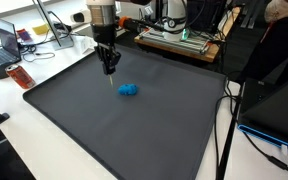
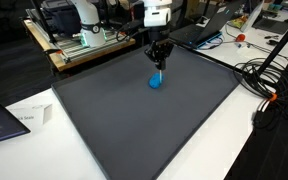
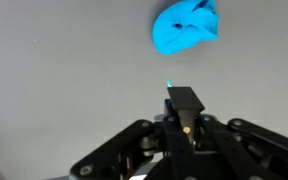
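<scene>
Covering most of the tabletop, one large dark grey rectangular mat [image 1: 104,130] forms the working surface. The single white-and-black robot arm [image 1: 102,15] descends over its far half and ends in one black two-fingered gripper [image 1: 109,66]. Its jaws are pressed together and appear to pinch one slender teal-tipped rod [image 2: 159,72], too thin to identify, which points down at the mat. One small bright blue crumpled lump [image 1: 128,90], seemingly cloth or soft plastic, lies on the mat just beside the rod's tip. In the wrist view it sits ahead of the fingertips [image 3: 185,97], slightly to one side and apart from them. Judged from its folds, the lump is probably light, soft and compliant, unlikely to break, yet liable to slide or deform under a push. A pinch across its raised central fold would likely hold best. Counts: mat, one; arm, one; gripper, one; lump, one; rod, one.
</scene>
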Controlling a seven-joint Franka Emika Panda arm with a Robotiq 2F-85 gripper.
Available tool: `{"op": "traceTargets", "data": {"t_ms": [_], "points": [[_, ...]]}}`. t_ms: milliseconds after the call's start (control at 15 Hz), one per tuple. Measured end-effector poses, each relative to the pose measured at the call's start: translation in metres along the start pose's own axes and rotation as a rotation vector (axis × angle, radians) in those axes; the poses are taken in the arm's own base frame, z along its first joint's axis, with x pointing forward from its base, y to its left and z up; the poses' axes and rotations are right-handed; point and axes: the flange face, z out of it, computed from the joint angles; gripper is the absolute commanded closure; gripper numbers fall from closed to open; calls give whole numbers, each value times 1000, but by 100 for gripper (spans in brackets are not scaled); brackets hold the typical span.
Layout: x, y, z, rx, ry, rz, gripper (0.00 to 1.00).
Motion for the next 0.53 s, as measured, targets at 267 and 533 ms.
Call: {"op": "traceTargets", "data": {"t_ms": [267, 533], "points": [[-2, -4, 3, -6, -7, -20, 97], [-8, -29, 5, -51, -19, -99, 96]]}}
